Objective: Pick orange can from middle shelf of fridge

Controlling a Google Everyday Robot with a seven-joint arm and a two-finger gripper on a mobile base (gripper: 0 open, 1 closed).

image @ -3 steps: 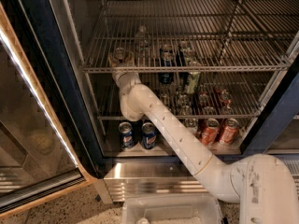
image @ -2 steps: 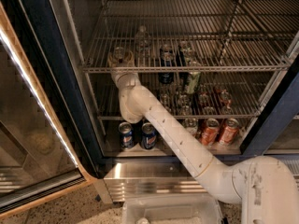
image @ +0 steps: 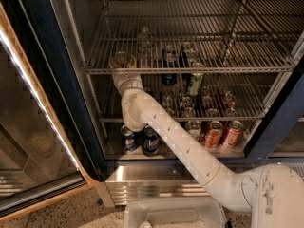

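- The fridge (image: 57, 94) stands open. Its dark navy frame fills most of the view, with several chrome wire racks inside.
- The glass door (image: 28, 127) is swung out to the left, with a bright light strip running along its edge.
- The white robot arm (image: 185, 148) rises from the lower right, crosses in front of the lower racks and reaches the left front of the middle shelf (image: 256, 56).
- The ribbed stainless-steel base panel (image: 142, 179) lies under the opening, and a pale bin (image: 175, 213) sits below it.
- On the fridge floor, two blue cans (image: 128, 139) stand side by side behind the arm. Two red-orange cans (image: 223, 134) stand further right.
- A clear bottle (image: 144, 42) and several dark cans (image: 168, 56) stand on the middle shelf, to the right of the arm's tip.
- The orange can (image: 120, 58) stands upright at the left front corner of the middle shelf, just behind the front rail, with its silver lid showing.
- The pincer (image: 122, 65) is at the orange can, level with the front rail. It is clamped on the can.
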